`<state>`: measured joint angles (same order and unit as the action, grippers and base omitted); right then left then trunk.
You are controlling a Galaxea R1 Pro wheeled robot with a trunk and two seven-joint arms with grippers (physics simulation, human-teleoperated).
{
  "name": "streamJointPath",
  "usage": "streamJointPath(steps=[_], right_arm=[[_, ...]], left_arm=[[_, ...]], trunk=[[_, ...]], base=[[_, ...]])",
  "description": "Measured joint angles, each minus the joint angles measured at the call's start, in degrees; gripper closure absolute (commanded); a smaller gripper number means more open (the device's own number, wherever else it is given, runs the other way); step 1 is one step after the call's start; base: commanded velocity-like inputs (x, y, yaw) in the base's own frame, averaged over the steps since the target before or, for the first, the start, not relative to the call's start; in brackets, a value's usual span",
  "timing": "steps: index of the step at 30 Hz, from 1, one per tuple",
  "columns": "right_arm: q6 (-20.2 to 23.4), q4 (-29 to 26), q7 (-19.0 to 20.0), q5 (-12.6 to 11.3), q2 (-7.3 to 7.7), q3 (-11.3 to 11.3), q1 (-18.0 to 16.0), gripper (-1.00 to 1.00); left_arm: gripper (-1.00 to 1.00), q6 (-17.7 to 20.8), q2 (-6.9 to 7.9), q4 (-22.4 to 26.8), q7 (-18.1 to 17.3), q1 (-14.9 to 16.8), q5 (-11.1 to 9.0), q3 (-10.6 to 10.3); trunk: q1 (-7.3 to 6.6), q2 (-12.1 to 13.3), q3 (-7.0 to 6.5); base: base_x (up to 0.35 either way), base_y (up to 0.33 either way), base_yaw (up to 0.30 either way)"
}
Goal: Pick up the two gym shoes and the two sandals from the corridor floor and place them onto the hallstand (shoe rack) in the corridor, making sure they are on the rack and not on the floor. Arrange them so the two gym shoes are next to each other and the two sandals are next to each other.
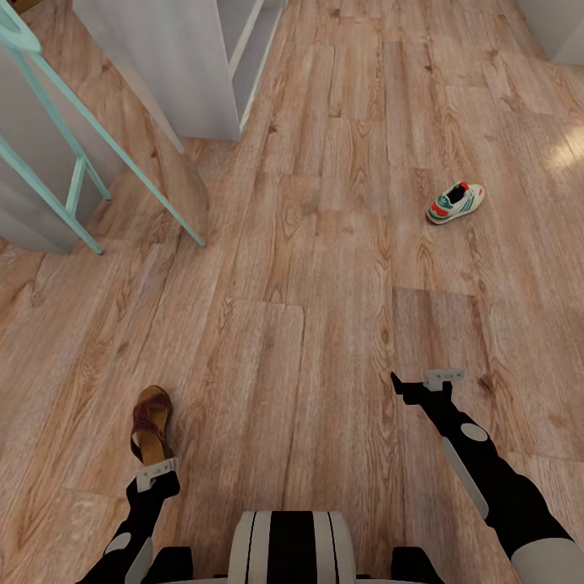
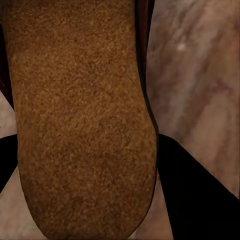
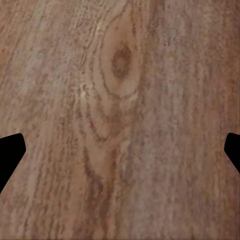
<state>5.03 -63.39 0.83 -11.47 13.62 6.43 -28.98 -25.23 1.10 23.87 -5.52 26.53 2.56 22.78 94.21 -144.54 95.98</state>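
Left gripper clamps a sandal at lower left; right gripper spread wide, one gym shoe upper right.

No readable text, label, brand, number or sign in any view. Gym shoe, well ahead of right gripper, carries green stripes and red patches, no legible lettering.

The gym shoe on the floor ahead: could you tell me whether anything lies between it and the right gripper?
Nothing visible does. Only bare corridor floor lies between the right gripper and the gym shoe, which sits farther ahead.
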Motion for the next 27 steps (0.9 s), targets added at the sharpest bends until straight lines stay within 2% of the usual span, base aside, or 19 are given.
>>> streamJointPath(steps=[21,27], right_arm=[[0.05,0.00,0.00,-0.01,-0.05,0.00,-0.01,-1.00],[0.01,0.06,0.00,0.00,-0.05,0.00,-0.01,-1.00]], left_arm=[[1.00,-0.15,0.00,0.17,-0.05,-0.03,0.03,-0.08],[1.00,-0.11,-0.08,0.18,-0.05,-0.02,0.03,-0.49]], trunk=[[0.00,0.00,0.00],[-0.16,0.08,-1.32]], base=[[0.000,0.000,0.000],[0.000,0.000,0.000]])
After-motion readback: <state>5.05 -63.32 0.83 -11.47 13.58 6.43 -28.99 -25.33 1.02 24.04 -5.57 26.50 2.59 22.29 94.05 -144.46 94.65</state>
